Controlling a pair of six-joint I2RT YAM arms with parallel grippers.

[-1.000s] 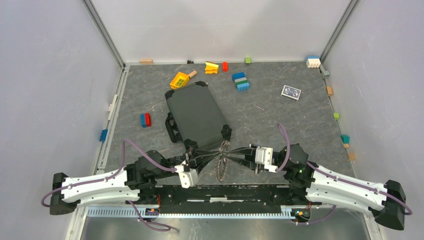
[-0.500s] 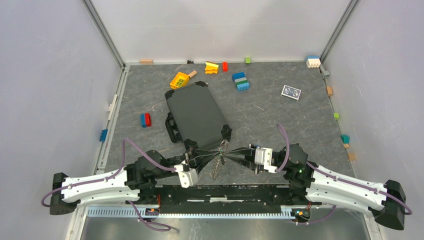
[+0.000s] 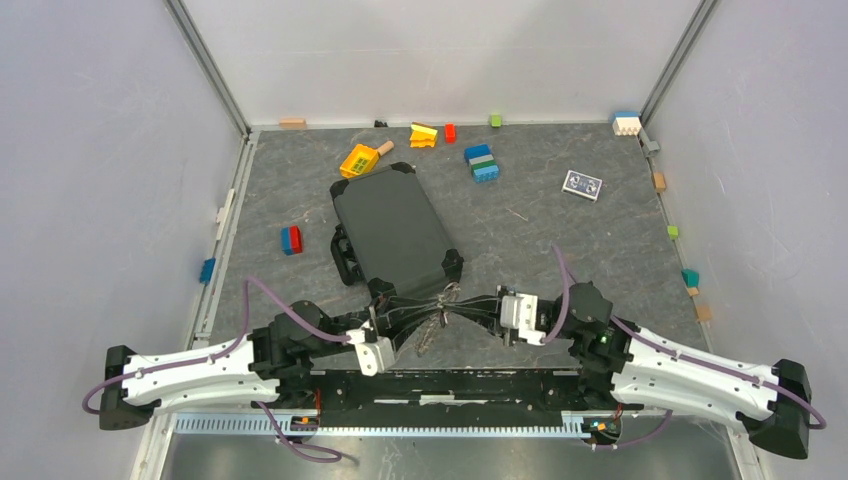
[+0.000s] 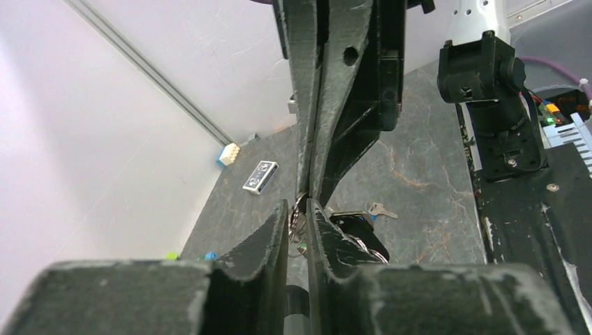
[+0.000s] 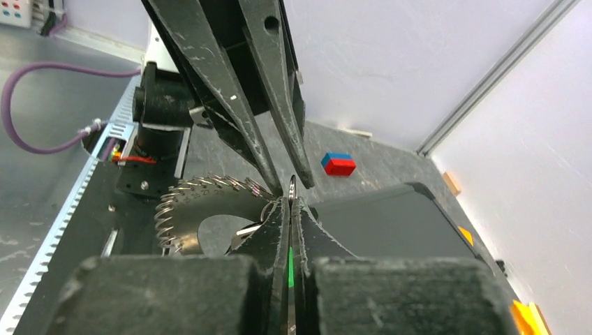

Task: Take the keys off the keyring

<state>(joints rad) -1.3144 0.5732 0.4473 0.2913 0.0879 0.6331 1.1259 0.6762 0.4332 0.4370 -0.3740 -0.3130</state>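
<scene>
Metal coils (image 5: pixel 183 204) crowd a curved strap on a single keyring (image 3: pixel 434 326), like gear teeth. The bunch is held tilted at 6 o'clock on the counter (image 3: pixel 560 260), just off the 5 o'clock corner of the black case (image 3: pixel 392 230), where both arms meet. The right end effector (image 5: pixel 290 209) is pinched fully together on a thin metal edge, seemingly the ring, with one green tag (image 5: pixel 289 262) showing between its fingers. The left end effector (image 4: pixel 299 218) stands narrowly parted around the ring wire. The step in hand, I judge, is steadying the ring to work a key off; none looks clearly freed. Next, the left would need to pinch one key and slide it toward the split. Count: one ring, one tag, two end effectors, and only a few keys, one of them clearly seen.
</scene>
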